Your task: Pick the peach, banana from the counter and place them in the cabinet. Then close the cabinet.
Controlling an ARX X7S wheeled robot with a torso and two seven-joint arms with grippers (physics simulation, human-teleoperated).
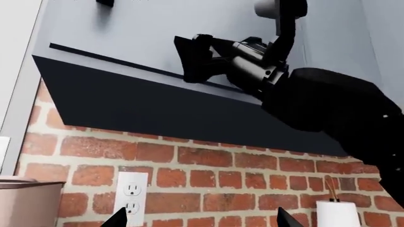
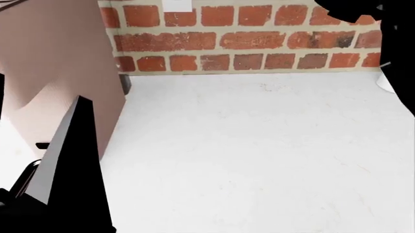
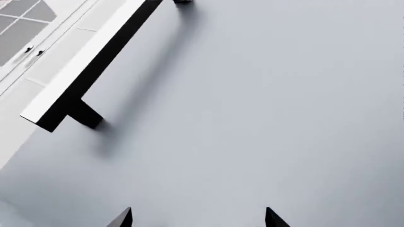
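Brick wall [image 2: 259, 41] w/ outlet [image 1: 131, 194]; pink bin [image 1: 28, 201] nearby.

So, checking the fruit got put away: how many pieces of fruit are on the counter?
0. The counter is bare white up to the brick wall; no peach or banana shows in any view. The pinkish box at left could hide one.

Across the middle and right of the head view the white desk [image 2: 259, 155] lies bare, open room for a hand right back to the brick wall [image 2: 259, 39]. A tall pink-beige block [image 2: 58, 63] walls off the upper left. In the left wrist view, the dark cabinet [image 1: 158, 99] overhangs the bricks, with the right arm [image 1: 328, 104] pressed against its face. The right wrist view is filled by the grey cabinet door [image 3: 265, 118]; its bar handle [image 3: 88, 66] juts out at upper left.
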